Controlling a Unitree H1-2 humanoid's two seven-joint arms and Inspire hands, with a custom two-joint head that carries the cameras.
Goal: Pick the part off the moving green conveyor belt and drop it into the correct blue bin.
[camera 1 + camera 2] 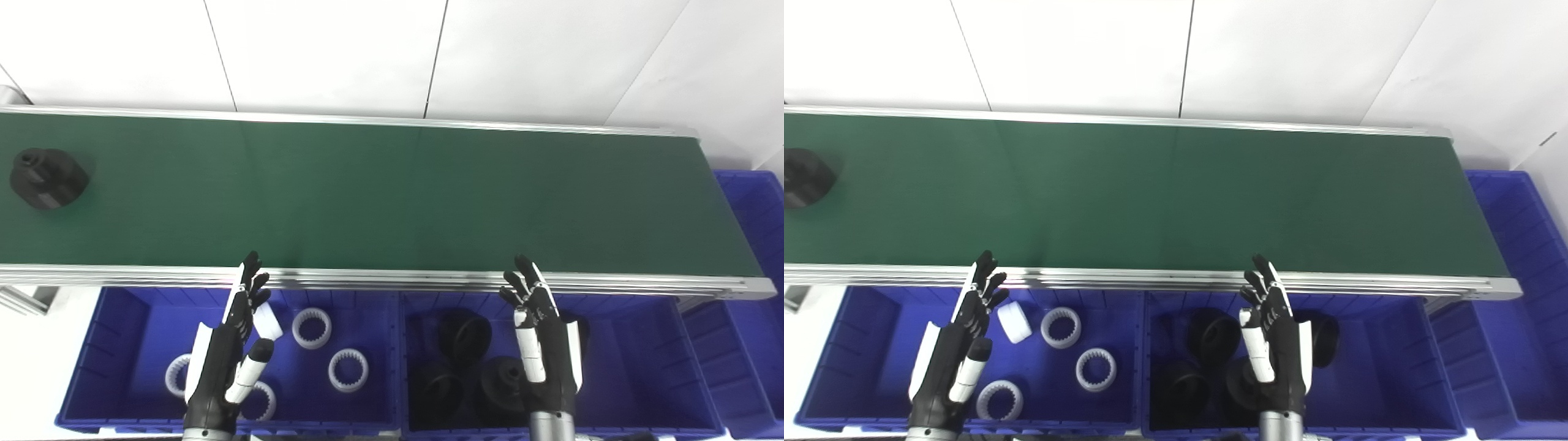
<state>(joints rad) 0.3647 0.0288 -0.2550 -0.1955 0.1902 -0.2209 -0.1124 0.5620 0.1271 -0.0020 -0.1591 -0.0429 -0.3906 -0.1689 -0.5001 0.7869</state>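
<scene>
A black round part (pixel 48 178) lies on the green conveyor belt (pixel 392 196) at its far left end. My left hand (pixel 229 361) hovers open over the left blue bin (pixel 122 343), fingers straight and pointing toward the belt's near rail. That bin holds white toothed rings (pixel 311 327). My right hand (pixel 542 343) is open too, raised above the middle blue bin (pixel 649 367), which holds black round parts (pixel 465 334). Both hands hold nothing and are far from the part on the belt.
The belt's aluminium near rail (pixel 392 280) runs just beyond both hands' fingertips. A third blue bin (pixel 756 245) stands at the belt's right end. White wall panels rise behind the belt.
</scene>
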